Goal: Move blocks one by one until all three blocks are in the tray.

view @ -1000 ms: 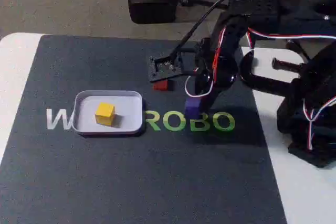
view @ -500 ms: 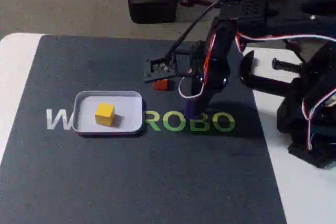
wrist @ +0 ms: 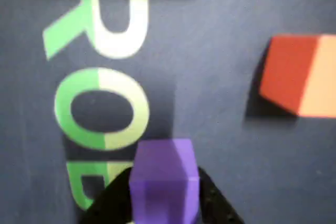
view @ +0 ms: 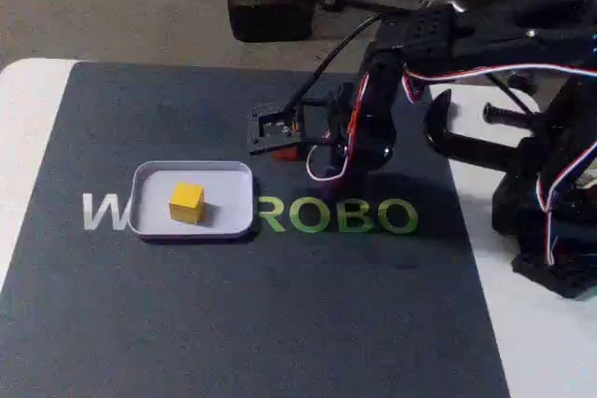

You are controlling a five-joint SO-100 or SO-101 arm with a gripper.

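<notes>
In the wrist view, the purple block point(wrist: 165, 179) sits between two dark fingers at the bottom edge, with my gripper point(wrist: 164, 178) shut on it over the green letters. The orange block point(wrist: 294, 74) lies on the mat to the right, apart from the gripper. In the fixed view my gripper point(view: 359, 167) is down at the mat, right of the tray point(view: 229, 195), and the arm hides the purple block. A sliver of the orange block point(view: 287, 150) shows behind the wrist mount. The yellow block point(view: 187, 202) rests inside the tray.
A dark mat point(view: 233, 323) with green and white lettering covers the white table point(view: 28, 118). My arm's black base, a clamp and cables point(view: 541, 193) crowd the right edge. A chair base point(view: 270, 6) stands behind the table.
My gripper has come down to the mat with the purple block and shifted a little left toward the tray. The orange and yellow blocks have stayed put.
</notes>
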